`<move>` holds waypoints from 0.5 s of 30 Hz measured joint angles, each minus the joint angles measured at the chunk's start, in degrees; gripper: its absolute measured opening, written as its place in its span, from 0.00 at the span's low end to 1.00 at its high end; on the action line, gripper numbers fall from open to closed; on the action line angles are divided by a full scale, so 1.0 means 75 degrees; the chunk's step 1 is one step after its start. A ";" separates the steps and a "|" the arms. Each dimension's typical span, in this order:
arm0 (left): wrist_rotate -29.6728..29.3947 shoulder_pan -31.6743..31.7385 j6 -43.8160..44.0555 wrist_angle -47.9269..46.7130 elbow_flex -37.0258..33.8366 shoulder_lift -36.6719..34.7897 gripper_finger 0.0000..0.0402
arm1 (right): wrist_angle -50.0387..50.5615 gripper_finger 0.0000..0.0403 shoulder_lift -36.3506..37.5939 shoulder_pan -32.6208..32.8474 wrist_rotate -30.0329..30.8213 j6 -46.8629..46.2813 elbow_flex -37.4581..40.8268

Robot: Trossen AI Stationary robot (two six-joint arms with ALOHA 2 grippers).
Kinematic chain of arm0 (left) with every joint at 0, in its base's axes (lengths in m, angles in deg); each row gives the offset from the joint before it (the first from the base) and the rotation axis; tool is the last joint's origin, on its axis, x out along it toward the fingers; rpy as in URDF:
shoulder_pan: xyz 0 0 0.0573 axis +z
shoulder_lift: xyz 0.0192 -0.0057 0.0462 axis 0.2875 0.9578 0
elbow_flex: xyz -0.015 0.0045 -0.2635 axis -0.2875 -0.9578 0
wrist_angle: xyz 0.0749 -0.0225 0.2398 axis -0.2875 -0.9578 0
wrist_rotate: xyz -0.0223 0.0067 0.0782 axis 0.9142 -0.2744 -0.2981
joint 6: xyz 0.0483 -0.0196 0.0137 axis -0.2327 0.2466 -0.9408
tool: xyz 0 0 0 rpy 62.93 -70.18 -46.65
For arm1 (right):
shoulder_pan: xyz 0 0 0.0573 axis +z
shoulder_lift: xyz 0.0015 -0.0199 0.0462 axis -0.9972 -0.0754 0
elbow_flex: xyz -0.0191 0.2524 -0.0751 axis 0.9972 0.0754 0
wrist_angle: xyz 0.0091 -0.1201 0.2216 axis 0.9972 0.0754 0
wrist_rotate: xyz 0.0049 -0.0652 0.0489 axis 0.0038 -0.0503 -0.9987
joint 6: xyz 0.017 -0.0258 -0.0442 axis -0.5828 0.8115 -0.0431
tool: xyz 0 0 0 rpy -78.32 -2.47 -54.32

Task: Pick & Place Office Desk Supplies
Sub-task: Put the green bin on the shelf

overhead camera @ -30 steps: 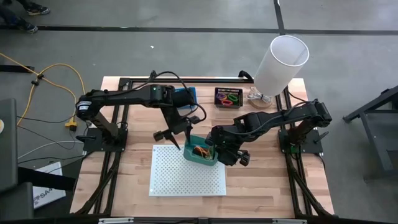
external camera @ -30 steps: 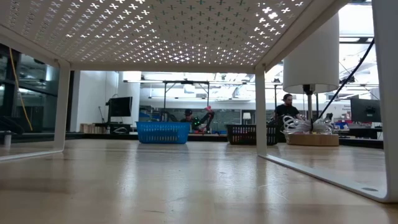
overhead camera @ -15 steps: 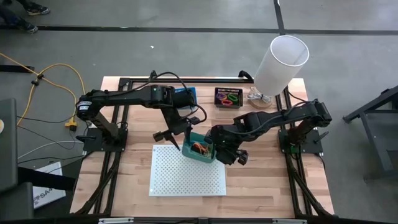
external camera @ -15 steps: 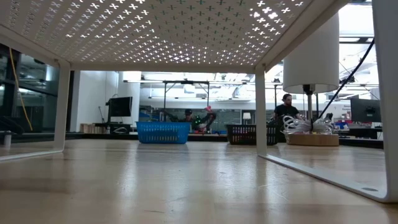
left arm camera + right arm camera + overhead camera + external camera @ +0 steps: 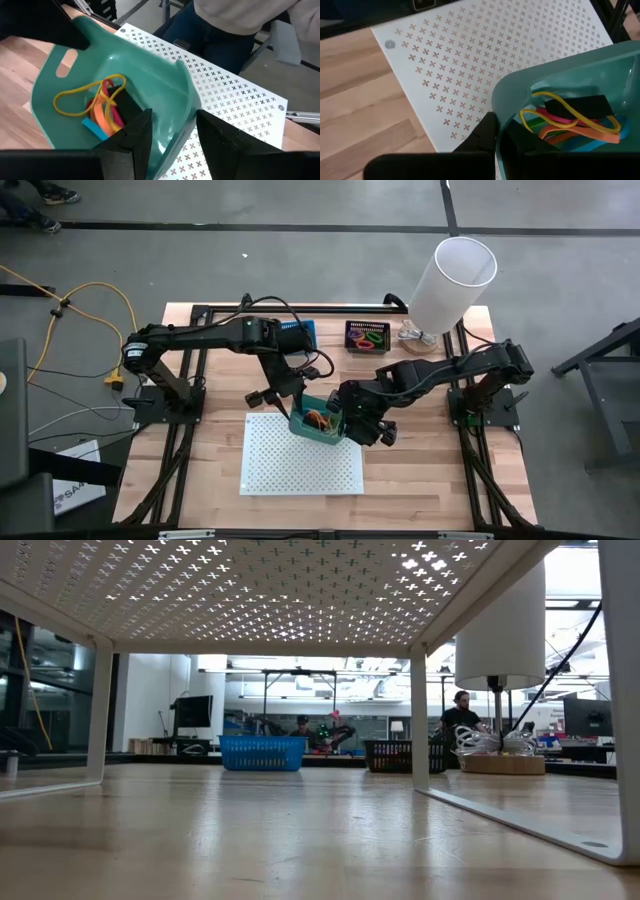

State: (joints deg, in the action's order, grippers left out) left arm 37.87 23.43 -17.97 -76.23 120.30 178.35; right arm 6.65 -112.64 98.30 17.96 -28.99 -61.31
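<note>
A green bin [image 5: 320, 421] sits tilted over the far right corner of the white perforated board [image 5: 300, 465]. Inside it lie office desk supplies: a yellow rubber band [image 5: 75, 95], orange and pink loops [image 5: 107, 107], a blue piece and a black piece [image 5: 580, 106]. My right gripper [image 5: 347, 418] is shut on the bin's right rim. My left gripper [image 5: 293, 405] is open at the bin's left side. One of its fingers [image 5: 135, 135] is inside the bin and the other [image 5: 220, 142] is outside its wall. My right gripper pinches the bin's rim [image 5: 499, 102], one finger [image 5: 522, 135] inside the bin and one [image 5: 482, 132] outside. It comes slanting down from the table's right. The bin is tilted; whether its base rests on the board I cannot tell. My left gripper straddles the bin's wall [image 5: 175, 130]; whether it touches the wall I cannot tell.
A blue bin [image 5: 303, 330] and a black bin [image 5: 367, 337] holding coloured loops stand at the far edge. Beside them at the far right stands a lamp with a white shade [image 5: 452, 278]. A person [image 5: 235, 20] stands beyond the board's edge.
My left gripper's fingers have drawn closer together about the bin's left wall. The bin, in my right gripper, has stayed about where it was over the board's corner.
</note>
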 joint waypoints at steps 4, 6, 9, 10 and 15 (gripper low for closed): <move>-0.0035 0.0000 -0.0075 -0.0117 0.0000 0.0000 0.36 | -0.0054 0.01 0.0000 0.0000 -0.0159 0.0003 -0.0001; -0.0040 0.0000 -0.0135 -0.0143 0.0000 0.0000 0.36 | -0.0055 0.01 0.0000 0.0002 -0.0251 0.0006 0.0000; -0.0052 0.0000 -0.0292 -0.0171 -0.0003 0.0000 0.35 | -0.0055 0.01 0.0000 0.0017 -0.0273 0.0003 0.0000; -0.0052 0.0000 -0.0362 -0.0172 -0.0003 0.0000 0.34 | -0.0057 0.01 0.0000 0.0017 -0.0275 0.0006 0.0000; -0.0052 -0.0016 -0.0739 -0.0178 -0.0003 0.0000 0.29 | -0.0076 0.01 0.0000 0.0017 -0.0495 0.0088 0.0000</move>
State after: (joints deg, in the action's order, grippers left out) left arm 37.48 23.31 -23.51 -77.57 120.28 178.35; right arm 6.08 -112.64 98.43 14.24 -28.33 -61.31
